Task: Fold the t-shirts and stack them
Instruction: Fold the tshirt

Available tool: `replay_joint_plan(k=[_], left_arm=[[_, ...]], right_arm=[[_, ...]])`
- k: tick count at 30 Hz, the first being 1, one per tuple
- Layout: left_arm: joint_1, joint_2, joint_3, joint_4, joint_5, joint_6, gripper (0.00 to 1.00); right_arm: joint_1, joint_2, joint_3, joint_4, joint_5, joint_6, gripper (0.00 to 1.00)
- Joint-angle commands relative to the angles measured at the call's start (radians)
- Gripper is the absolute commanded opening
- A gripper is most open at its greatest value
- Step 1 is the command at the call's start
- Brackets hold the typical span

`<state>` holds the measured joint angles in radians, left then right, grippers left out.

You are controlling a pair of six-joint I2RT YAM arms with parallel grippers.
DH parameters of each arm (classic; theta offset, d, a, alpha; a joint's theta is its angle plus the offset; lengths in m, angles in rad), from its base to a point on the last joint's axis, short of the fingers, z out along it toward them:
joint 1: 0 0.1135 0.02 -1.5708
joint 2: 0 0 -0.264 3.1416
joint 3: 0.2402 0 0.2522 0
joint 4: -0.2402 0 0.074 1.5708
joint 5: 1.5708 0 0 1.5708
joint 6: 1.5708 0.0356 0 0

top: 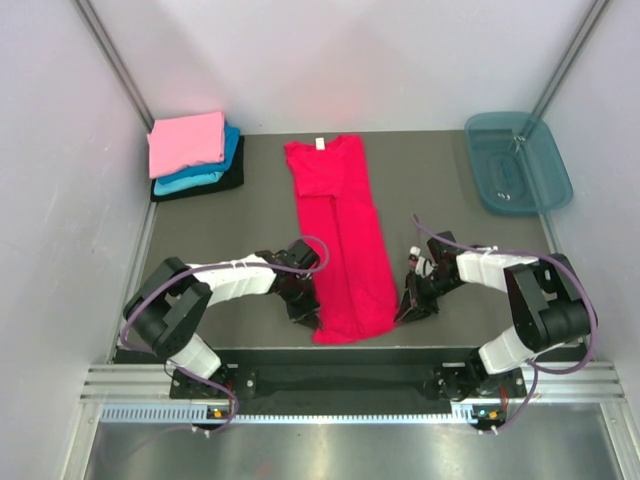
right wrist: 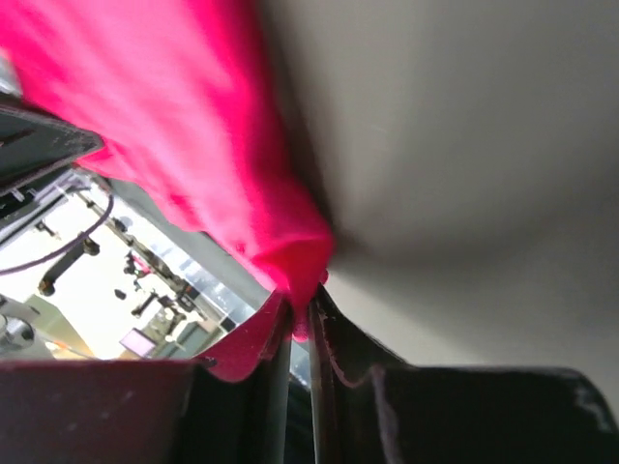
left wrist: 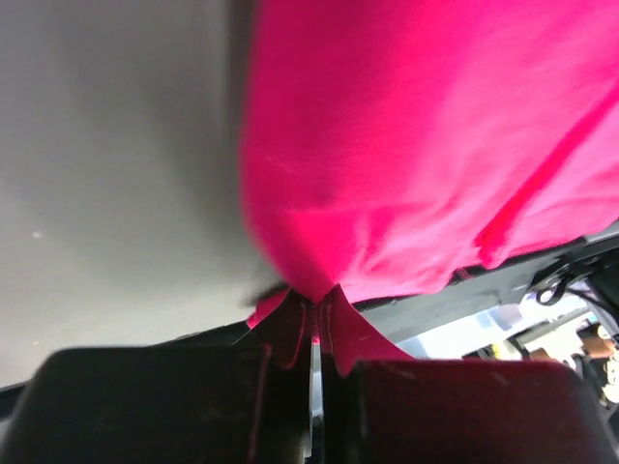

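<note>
Hands first: the left hand [left wrist: 314,324] is pressed together on the near hem corner of the crimson-red t-shirt [top: 340,235], and the right hand [right wrist: 300,314] pinches the opposite hem corner of the same shirt. That shirt lies as a long narrow strip on the table [top: 430,195], its collar end far ahead of both hands and its hem between them. To fold it well, I judge both hands should lift together, keep the hem taut and level, and carry it forward over the body so the near edge lands square on the collar end, without either corner slipping. Beyond the left hand, at the far corner, the pink t-shirt [top: 187,143] tops a stack with the turquoise t-shirt [top: 205,175] and the black t-shirt [top: 215,185] under it. Only the overhead view shows that stack and the shirt's full outline; only the wrist views show cloth bunched between the fingers.
</note>
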<state>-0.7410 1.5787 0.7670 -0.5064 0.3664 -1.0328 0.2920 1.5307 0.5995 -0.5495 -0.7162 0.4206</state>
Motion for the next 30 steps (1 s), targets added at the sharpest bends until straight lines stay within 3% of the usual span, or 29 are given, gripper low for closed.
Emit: replay_joint_plan(k=[1, 12, 30], left_arm=[[0.029, -0.055, 0.087, -0.024, -0.072, 0.095, 0.0], [0.201, -0.071, 0.33, -0.112, -0.184, 0.397, 0.0], [0.338, 0.052, 0.454, 0.057, -0.13, 0.467, 0.0]], right_arm=[[0.009, -0.05, 0.106, -0.012, -0.046, -0.055, 0.11], [-0.016, 0.022, 0.394, -0.066, -0.054, -0.112, 0.08], [-0.047, 0.293, 0.721, 0.059, 0.029, -0.138, 0.08]])
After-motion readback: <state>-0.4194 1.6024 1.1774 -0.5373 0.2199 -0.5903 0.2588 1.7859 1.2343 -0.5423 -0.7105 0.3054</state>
